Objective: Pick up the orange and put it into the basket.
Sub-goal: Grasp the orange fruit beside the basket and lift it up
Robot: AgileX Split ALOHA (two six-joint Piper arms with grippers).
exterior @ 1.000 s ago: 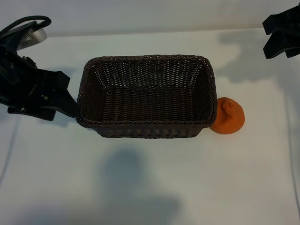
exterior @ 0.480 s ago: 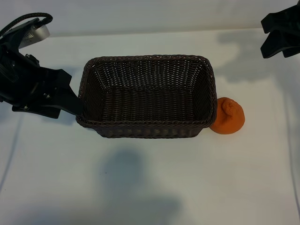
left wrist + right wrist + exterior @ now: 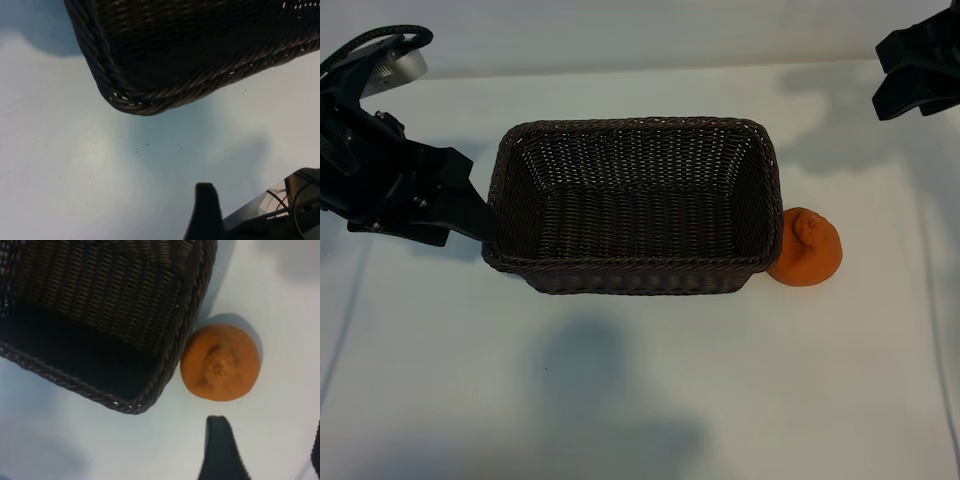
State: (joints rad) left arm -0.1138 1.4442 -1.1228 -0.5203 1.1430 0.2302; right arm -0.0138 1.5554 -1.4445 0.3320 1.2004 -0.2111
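Note:
The orange sits on the white table, touching the right end of the dark woven basket, which has nothing in it. In the right wrist view the orange lies beside the basket's corner. My right gripper hangs at the far right corner, well behind the orange. It is open, with nothing between its fingers. My left gripper is just off the basket's left end, open and holding nothing. Only one of its fingers shows in the left wrist view, near the basket's corner.
White table stretches in front of the basket and to the right of the orange. The left arm's black body and cable fill the far left.
The left arm has shifted slightly toward the back and closer to the basket's left end. The right gripper has drifted a little to the left. Orange and basket have not moved.

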